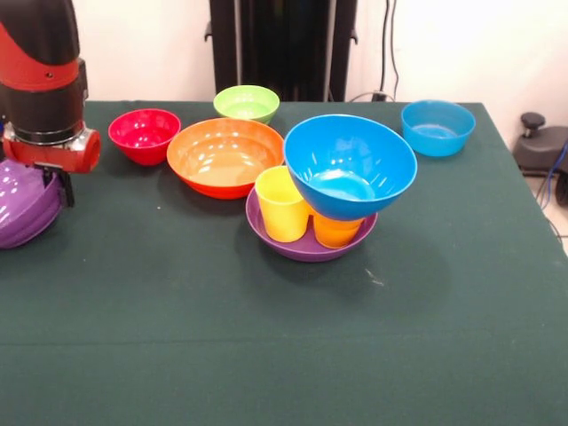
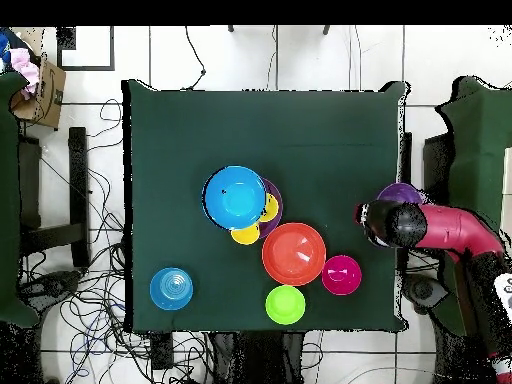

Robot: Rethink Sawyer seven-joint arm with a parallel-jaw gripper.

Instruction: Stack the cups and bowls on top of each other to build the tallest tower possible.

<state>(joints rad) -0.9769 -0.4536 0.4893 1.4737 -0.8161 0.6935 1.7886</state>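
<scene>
While the claw (image 1: pixel 55 182) pinches the purple bowl's (image 1: pixel 25 202) rim, likely as lifting hold | tower (image 1: pixel 330 191) well aside, blue bowl (image 1: pixel 350 166) tilted on cups.

The arm (image 1: pixel 40 80) is a bulky black cylinder with glossy red bands.

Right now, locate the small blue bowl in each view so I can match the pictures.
Front view: the small blue bowl sits at the far right of the table, alone.
Overhead view: it sits at lower left, alone.
Shared landmark: the light green bowl lies along the same table edge.
</scene>
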